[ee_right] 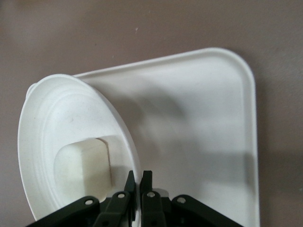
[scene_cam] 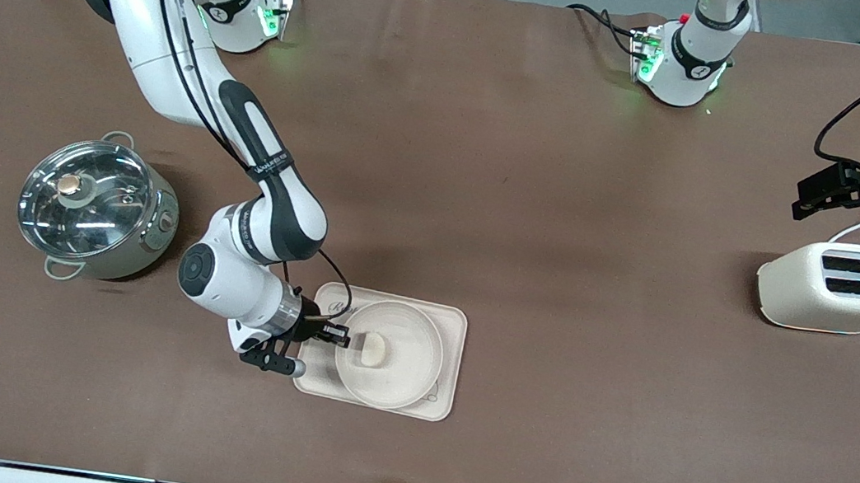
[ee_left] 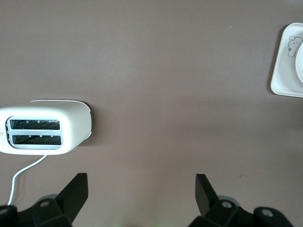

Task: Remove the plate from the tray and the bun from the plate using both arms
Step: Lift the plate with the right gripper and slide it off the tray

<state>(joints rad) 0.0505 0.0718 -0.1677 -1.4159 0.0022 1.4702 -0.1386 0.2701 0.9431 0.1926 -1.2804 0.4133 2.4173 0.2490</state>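
Plate (scene_cam: 390,353) sits on the tray (scene_cam: 447,360) near the front camera's edge of the worktop (scene_cam: 491,158), and the right hand (scene_cam: 339,336) has it by the rim; in the right wrist view the two fingers (ee_right: 144,182) are pinched tight with the plate's raised edge between them, so that hand is clamped on the plate at the side toward the right arm's end of the worktop; the bun (scene_cam: 373,349) lies inside the plate just past the fingertips, its flat face turned toward the hand, close to the gripped rim rather than centred; from that same wrist view the plate looks tipped up at the gripped edge, with the tray floor showing bare beneath it, though how high it is I can't say; my read is that the coming move turns on dragging or lifting the plate off the tray without rolling the bun, since the bun sits on the raised side; the right arm reaches low from its base, forearm sloping down over the worktop, wrist bent steeply down toward the plate; farther off, the left hand (scene_cam: 827,194) waits over the worktop by the toaster (scene_cam: 843,288), jaws spread wide and empty; the right arm is plainly the nearer one to plate and bun
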